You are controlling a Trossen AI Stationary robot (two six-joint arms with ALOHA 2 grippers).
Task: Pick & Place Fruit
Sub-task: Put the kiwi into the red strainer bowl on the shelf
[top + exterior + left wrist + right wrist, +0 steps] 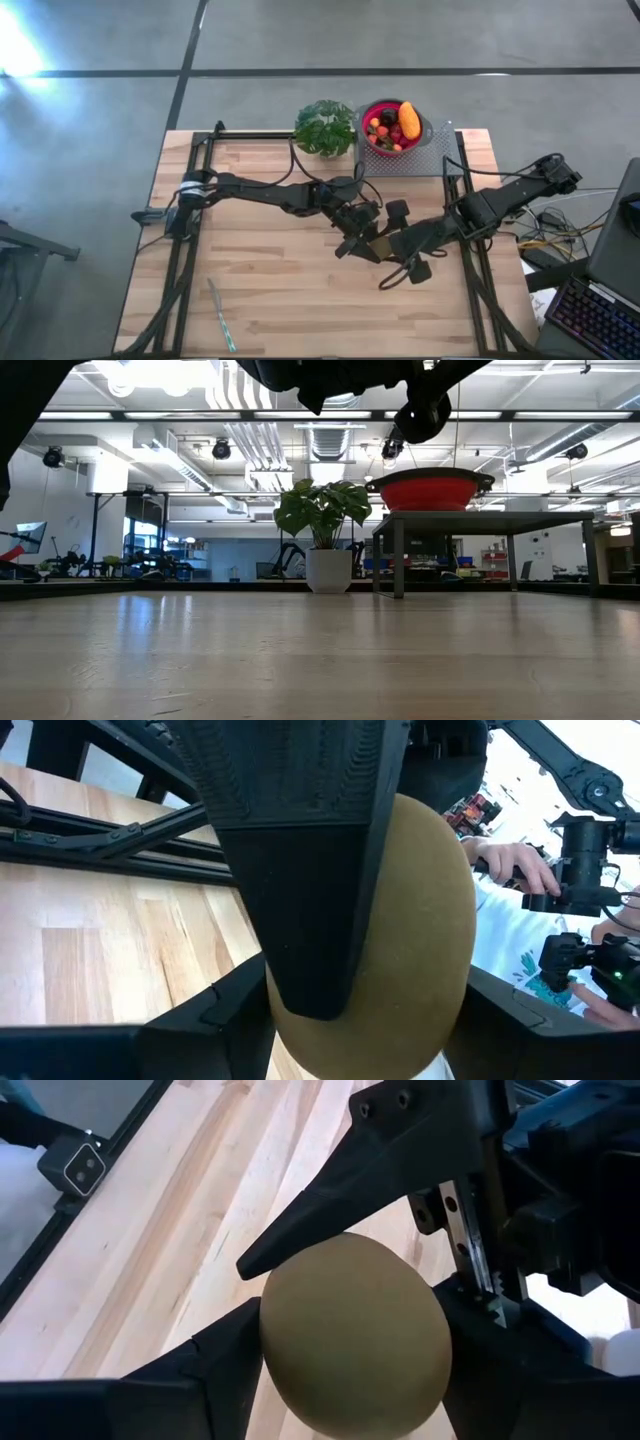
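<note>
From above, my two grippers meet over the table's (260, 300) middle, well short of the red bowl (385, 147) of fruit, with bare wood all around. In my left wrist view, my left fingers (300, 920) clamp the olive-brown kiwi (420, 920). My right wrist view shows my right fingers (210, 1370) flanking that smooth, egg-shaped kiwi (350, 1340), touching it.

table: pale plank wooden tabletop (280, 290), smooth, satin sheen
kiwi: olive-brown egg-shaped toy (352, 1335), matt, finely grained
fingers: dark plastic (300, 870), matt, ribbed
bowl: red plastic (376, 145), smooth
</note>
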